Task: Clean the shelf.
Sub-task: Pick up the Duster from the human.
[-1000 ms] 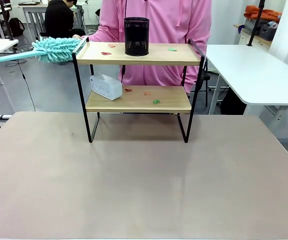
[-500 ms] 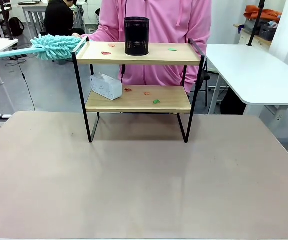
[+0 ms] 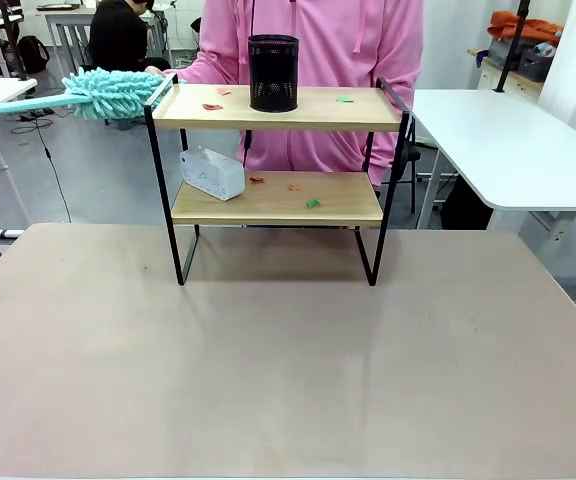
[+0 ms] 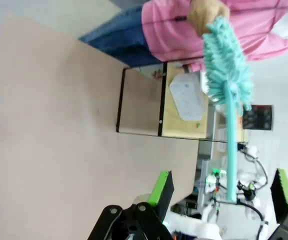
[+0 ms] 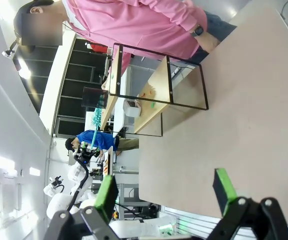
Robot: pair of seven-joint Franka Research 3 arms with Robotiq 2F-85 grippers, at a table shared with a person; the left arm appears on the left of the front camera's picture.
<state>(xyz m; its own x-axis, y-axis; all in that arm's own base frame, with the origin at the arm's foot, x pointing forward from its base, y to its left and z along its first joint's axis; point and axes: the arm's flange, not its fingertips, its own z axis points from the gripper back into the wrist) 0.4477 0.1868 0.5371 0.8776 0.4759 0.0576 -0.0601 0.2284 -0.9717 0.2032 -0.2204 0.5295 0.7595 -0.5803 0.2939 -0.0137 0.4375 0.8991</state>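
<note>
**Kid:** What is the biggest thing you see?

**Robot:** The brown table. It lies right in front of me. At 12 o'clock, past its far edge, stands a person in a pink top.

**Kid:** Where is the shelf?

**Robot:** The shelf stands on the table, at 12 o'clock from the table's middle. It is near the far edge, just in front of the person. It has two wooden boards, one above the other, in a thin black frame.

**Kid:** What is that fluffy thing?

**Robot:** A blue-green duster. Its fluffy head is just beside the top board's end, at 9 o'clock. The person's hand holds it by the fluffy end. The long handle sticks out toward 9 o'clock.

**Kid:** What are your claws doing?

**Robot:** My left claw is spread wide and holds nothing. In its own camera the handle points at the gap between my green pads. I cannot tell how near it is. My right claw is spread wide too, with nothing in it. The table lies past it, and the shelf is well apart from it.

**Kid:** What sits on the shelf?

**Robot:** A black mesh cup stands upright near the middle of the top board. A white box lies on the lower board, at its 9 o'clock end.

**Kid:** Anything smaller?

**Robot:** Little paper bits. On the top board, red bits lie at 9 o'clock from the cup. A green bit lies at 3 o'clock from it. The lower board has red scraps near its middle. A green scrap lies at 5 o'clock from them.
</note>
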